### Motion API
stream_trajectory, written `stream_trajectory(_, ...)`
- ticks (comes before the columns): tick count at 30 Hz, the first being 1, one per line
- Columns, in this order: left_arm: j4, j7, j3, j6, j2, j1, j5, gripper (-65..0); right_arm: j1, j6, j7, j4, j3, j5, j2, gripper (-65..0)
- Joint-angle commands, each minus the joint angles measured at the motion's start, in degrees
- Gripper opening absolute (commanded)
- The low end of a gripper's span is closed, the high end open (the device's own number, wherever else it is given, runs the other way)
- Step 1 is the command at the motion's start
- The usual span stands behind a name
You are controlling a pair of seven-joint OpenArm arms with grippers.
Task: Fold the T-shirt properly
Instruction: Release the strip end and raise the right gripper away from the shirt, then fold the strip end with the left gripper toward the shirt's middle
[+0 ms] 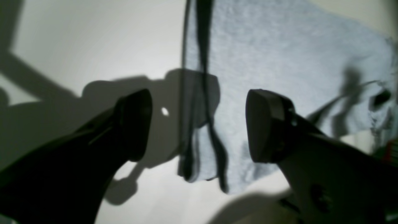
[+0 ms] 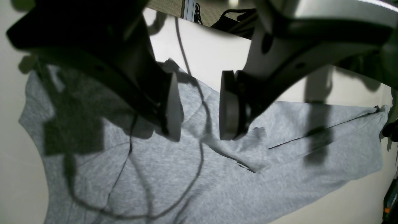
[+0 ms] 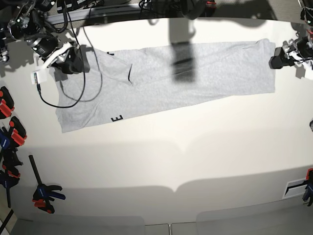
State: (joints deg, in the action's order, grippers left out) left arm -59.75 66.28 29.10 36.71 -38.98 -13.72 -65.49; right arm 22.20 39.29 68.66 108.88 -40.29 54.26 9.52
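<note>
White surface [image 3: 161,161] fills most of the base view. Across its upper part lies the T-shirt [image 3: 195,73], a long grey band folded lengthwise, with black letter fragments at its lower left edge. At the upper left, the right gripper [image 2: 199,105] hangs over the cloth, fingers parted and grasping nothing. At the upper right edge, the left gripper [image 1: 199,124] hovers with fingers spread wide, empty.

1. A light heather-grey T-shirt [image 3: 166,78] lies flat, stretched in a long band across the far part of the white table.
2. Black lettering peeks out at a folded lower edge and near a crease toward one end.
</note>
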Motion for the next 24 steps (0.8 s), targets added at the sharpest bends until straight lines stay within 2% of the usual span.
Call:
stream_trajectory(1, 0.09, 3.45, -0.24, 0.31, 0.07, -0.57, 1.73, -21.0, -0.26, 0.71, -1.11, 1.16, -0.37, 1.73, 0.66, -44.6)
stream_trajectory(8, 0.07, 1.84, -0.24, 2.86, 4.57, -0.35, 4.55, -22.5, -0.26, 0.71, -1.14, 1.16, -0.35, 1.86, 0.63, -44.6)
stream_trajectory(10, -0.22, 1.86, -0.26, 3.29, 5.66, -0.39, 4.55, -28.2, -0.26, 0.71, -1.11, 1.18, -0.37, 1.9, 0.66, -44.6)
stream_trajectory(12, -0.87, 1.86, -0.26, 3.29, 5.92, -0.39, 4.55, -36.9, -0.26, 0.71, -1.11, 1.18, -0.37, 1.9, 0.66, -44.6)
stream_trajectory(16, -3.52, 1.33, -0.26, 3.29, 5.27, -0.39, 4.39, -55.2, -0.26, 0.71, -1.09, 1.18, -0.37, 1.9, 0.66, -44.6)
stream_trajectory(18, -4.83, -0.61, -0.26, 3.29, 4.74, -0.39, 4.35, -61.4, -0.26, 0.71, -1.09, 1.18, -0.37, 1.9, 0.66, -44.6)
stream_trajectory(20, -5.99, -2.82, -0.24, 3.29, 4.44, -0.35, 4.39, -65.0, -0.26, 0.71, -1.07, 1.18, -0.37, 1.9, 0.66, -44.6)
stream_trajectory(24, -8.04, -3.72, -0.2, 3.29, 3.04, 0.11, 6.67, -65.0, -0.26, 0.71, -0.85, 1.18, -0.37, 1.9, 0.66, -44.6)
